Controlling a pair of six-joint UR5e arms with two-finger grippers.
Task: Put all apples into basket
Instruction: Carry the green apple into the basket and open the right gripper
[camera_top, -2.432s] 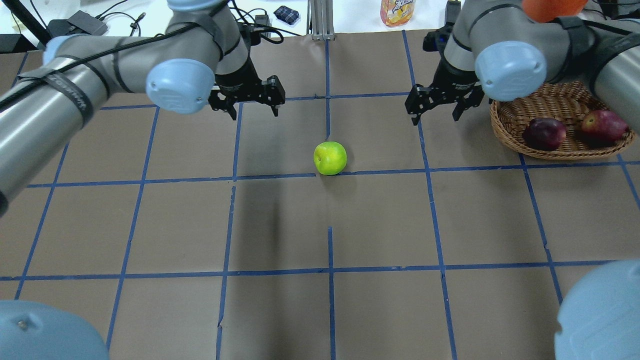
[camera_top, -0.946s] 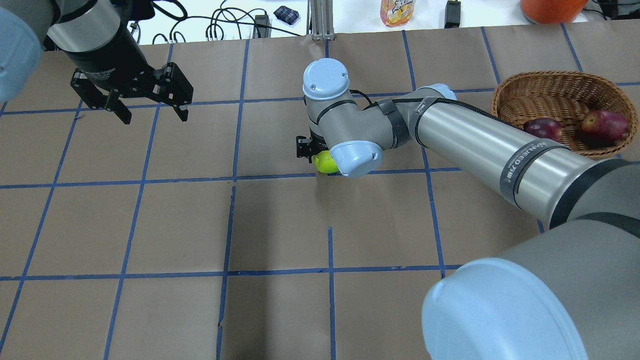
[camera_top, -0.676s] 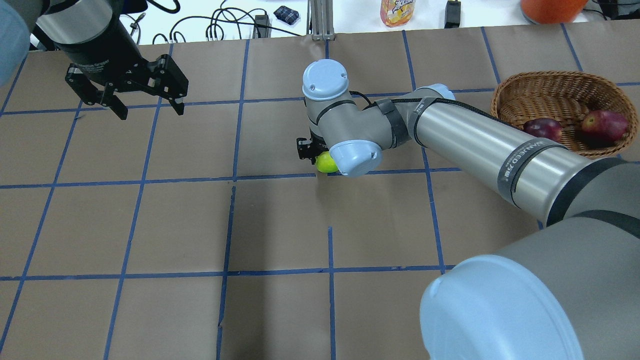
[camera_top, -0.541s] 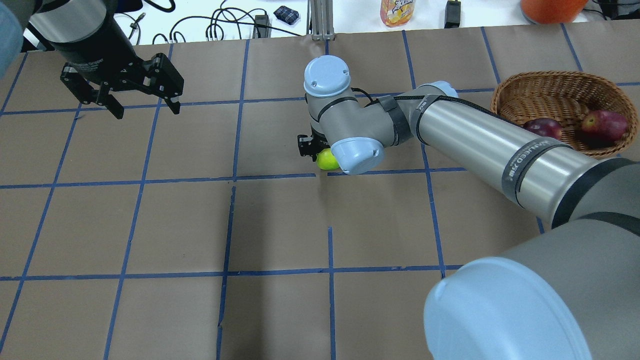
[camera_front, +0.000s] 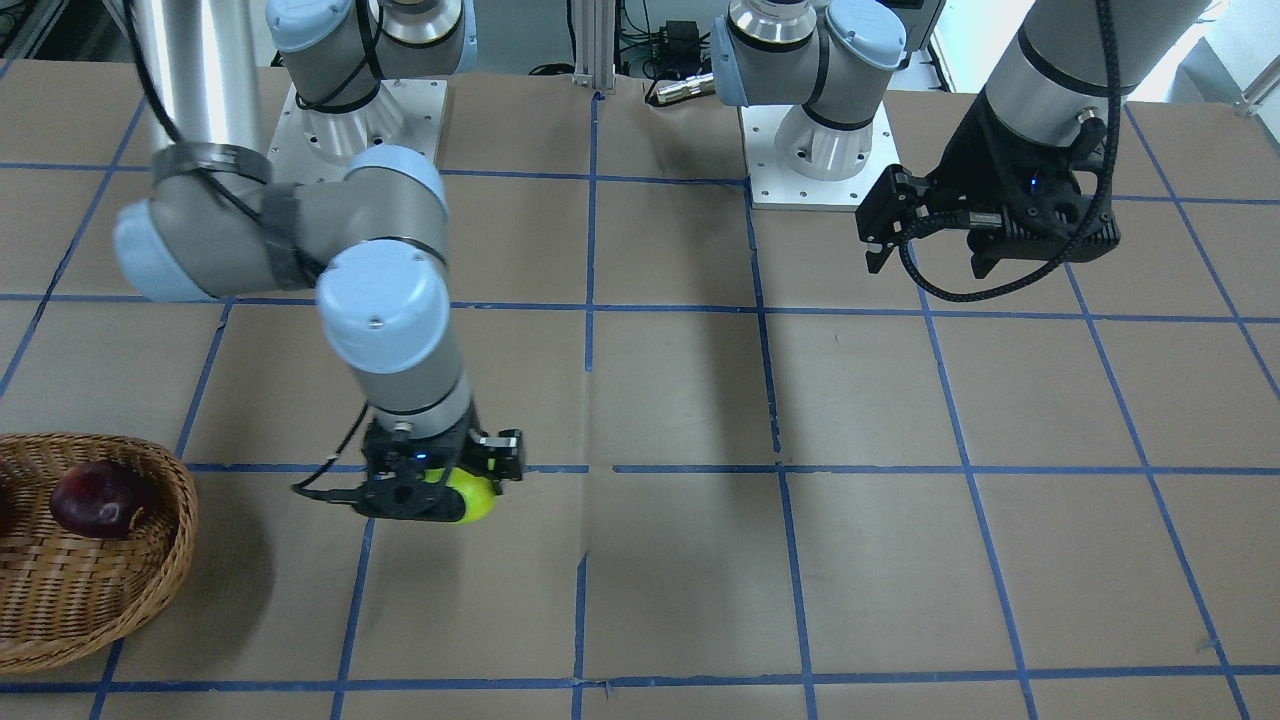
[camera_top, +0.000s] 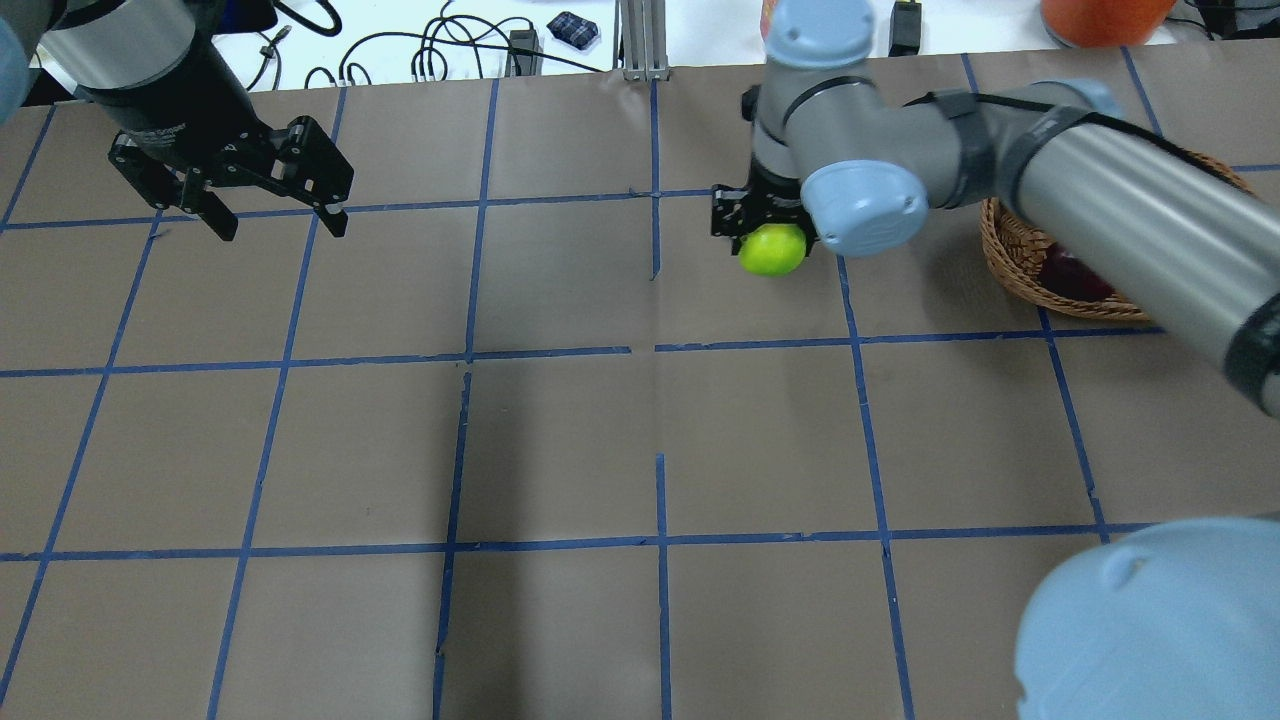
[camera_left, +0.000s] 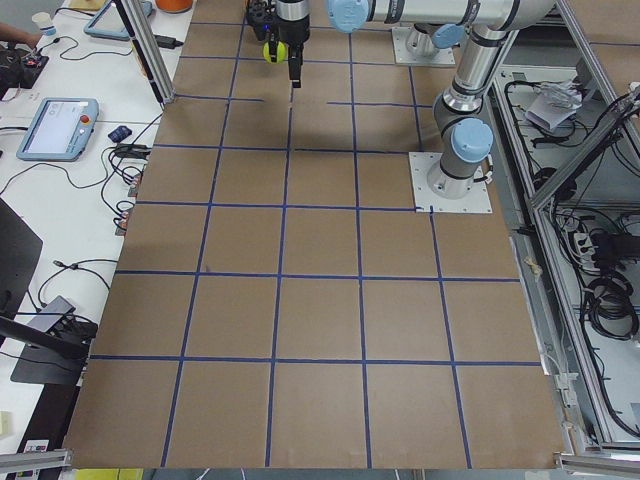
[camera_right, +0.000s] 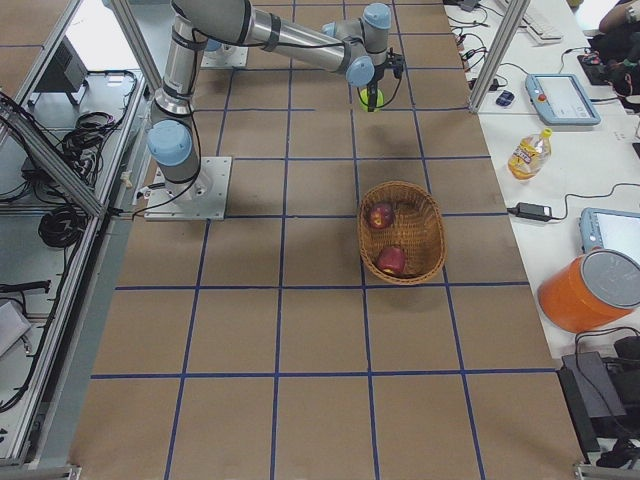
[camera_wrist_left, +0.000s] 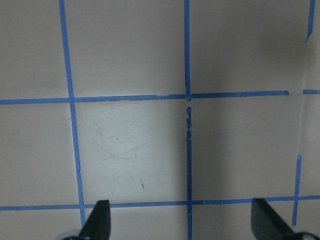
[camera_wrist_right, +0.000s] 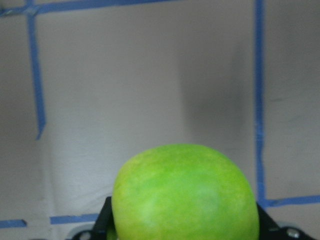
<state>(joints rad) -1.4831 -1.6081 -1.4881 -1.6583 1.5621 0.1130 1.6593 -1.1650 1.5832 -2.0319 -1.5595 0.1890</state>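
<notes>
While the right gripper (camera_front: 440, 488) clamps the lime green apple (camera_top: 772, 249) clear of the table (camera_top: 560, 450), short of the wicker basket (camera_top: 1010, 270), the left gripper (camera_top: 280, 222) hangs spread, empty.

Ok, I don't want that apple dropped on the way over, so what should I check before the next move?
1. Green apple gripped in right end effector: ok.
2. Apple lifted off the table: ok, judging by the wrist view.
3. Free room in basket: ok.
4. Nothing standing between apple and basket: ok.
5. Left end effector open, far aside: ok.
</notes>
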